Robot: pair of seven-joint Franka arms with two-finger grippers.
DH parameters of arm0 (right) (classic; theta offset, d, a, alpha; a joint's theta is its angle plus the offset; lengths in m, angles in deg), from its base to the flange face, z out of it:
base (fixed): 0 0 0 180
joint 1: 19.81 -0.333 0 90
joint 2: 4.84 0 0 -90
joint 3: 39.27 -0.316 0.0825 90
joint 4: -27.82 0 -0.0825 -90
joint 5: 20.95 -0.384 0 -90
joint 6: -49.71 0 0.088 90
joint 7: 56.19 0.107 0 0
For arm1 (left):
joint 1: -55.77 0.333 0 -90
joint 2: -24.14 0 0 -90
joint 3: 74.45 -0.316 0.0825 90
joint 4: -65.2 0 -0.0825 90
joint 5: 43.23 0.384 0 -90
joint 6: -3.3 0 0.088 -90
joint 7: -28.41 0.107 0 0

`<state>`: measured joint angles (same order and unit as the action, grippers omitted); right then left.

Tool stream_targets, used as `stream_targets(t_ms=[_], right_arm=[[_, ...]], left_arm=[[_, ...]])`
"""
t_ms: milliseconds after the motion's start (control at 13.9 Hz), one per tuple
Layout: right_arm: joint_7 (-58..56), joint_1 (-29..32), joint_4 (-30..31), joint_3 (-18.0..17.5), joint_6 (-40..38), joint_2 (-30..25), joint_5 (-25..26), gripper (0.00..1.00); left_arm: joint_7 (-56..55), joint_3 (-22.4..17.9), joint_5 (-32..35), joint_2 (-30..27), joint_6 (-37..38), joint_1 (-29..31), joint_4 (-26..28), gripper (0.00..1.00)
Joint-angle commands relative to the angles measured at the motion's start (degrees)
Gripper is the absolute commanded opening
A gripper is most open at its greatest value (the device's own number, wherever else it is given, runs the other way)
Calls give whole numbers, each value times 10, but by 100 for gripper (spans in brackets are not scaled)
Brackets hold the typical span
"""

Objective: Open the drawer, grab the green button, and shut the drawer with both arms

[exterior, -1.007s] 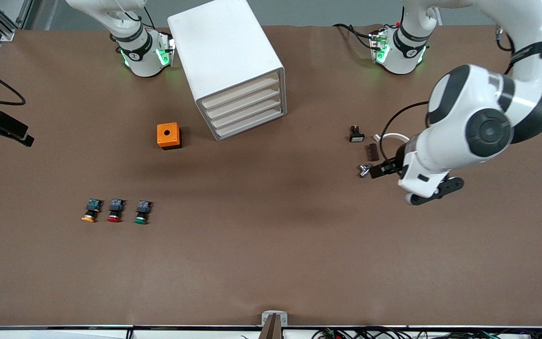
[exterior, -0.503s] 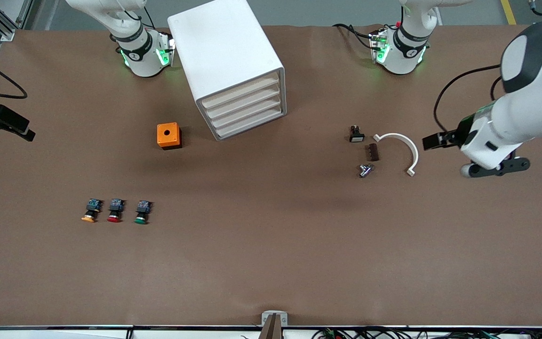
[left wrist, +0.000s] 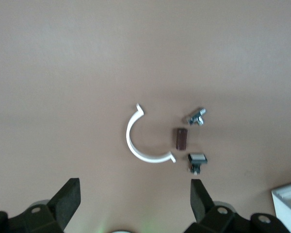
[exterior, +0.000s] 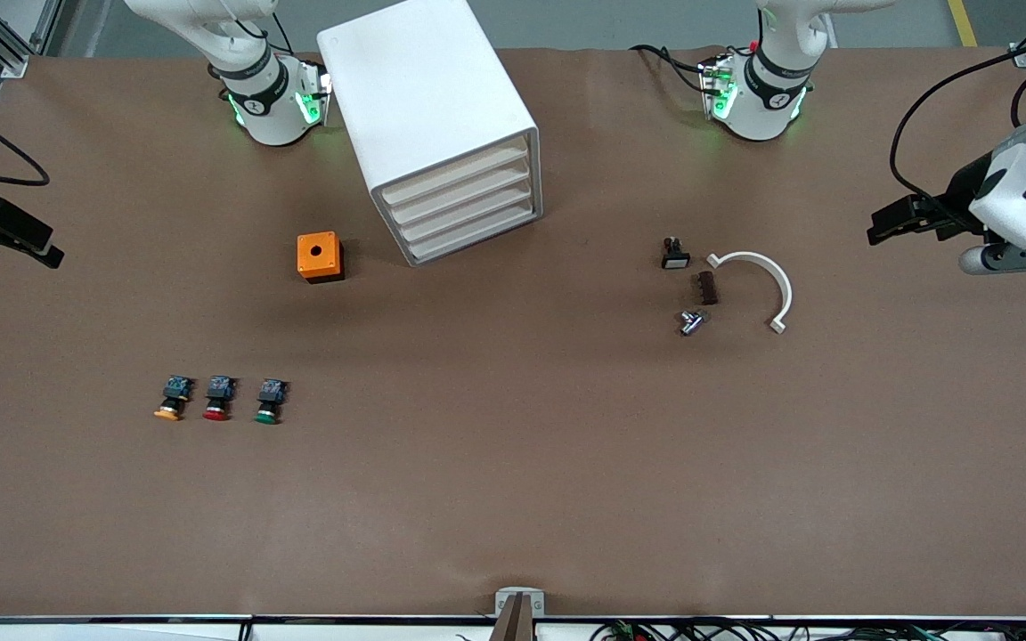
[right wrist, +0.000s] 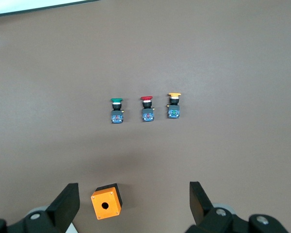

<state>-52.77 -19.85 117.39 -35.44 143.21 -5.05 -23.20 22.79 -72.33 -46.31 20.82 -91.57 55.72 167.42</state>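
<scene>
On the table, by the cabinet: every place below is being given from the cabinet (exterior: 428, 120).
Cabinet: is standing between the two arm bases, its four cream drawer fronts facing the front camera and angled a little toward the left arm's end.
Drawer (exterior: 464, 198): all four are sitting pushed in, flush with the cabinet face.
Green button (exterior: 268, 401): is lying well apart from the cabinet, nearer the front camera and toward the right arm's end, cap pointing at that camera; it also shows in the right wrist view (right wrist: 116, 110).
Red button (exterior: 218, 398): is lying just beside the green one, farther from the cabinet.
Yellow button (exterior: 173, 398): is ending that row, farthest from the cabinet.
Orange box (exterior: 320, 256): is sitting near the cabinet's front corner, toward the right arm's end, hole upward.
Small parts: a white clip (exterior: 758, 283), brown block (exterior: 706, 288), metal bolt (exterior: 691, 321) and black switch (exterior: 674, 255) are lying clustered toward the left arm's end.
Left gripper (exterior: 885, 221): is hanging in the air over the table's left-arm end, well apart from the cabinet, fingers (left wrist: 68, 201) spread wide, holding nothing.
Right gripper (right wrist: 133, 204): is hanging over the orange box, fingers spread wide, holding nothing.
</scene>
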Motion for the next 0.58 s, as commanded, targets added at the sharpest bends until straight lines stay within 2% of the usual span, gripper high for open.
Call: stream_targets(t_ms=[0, 503], right_arm=[[7, 3, 7, -4, -2, -11, -3, 100], [6, 3, 6, -4, 0, -11, -4, 100]], left_arm=[[9, 5, 28, 3, -12, -1, -32, 100], [29, 0, 25, 5, 12, 2, -76, 100]])
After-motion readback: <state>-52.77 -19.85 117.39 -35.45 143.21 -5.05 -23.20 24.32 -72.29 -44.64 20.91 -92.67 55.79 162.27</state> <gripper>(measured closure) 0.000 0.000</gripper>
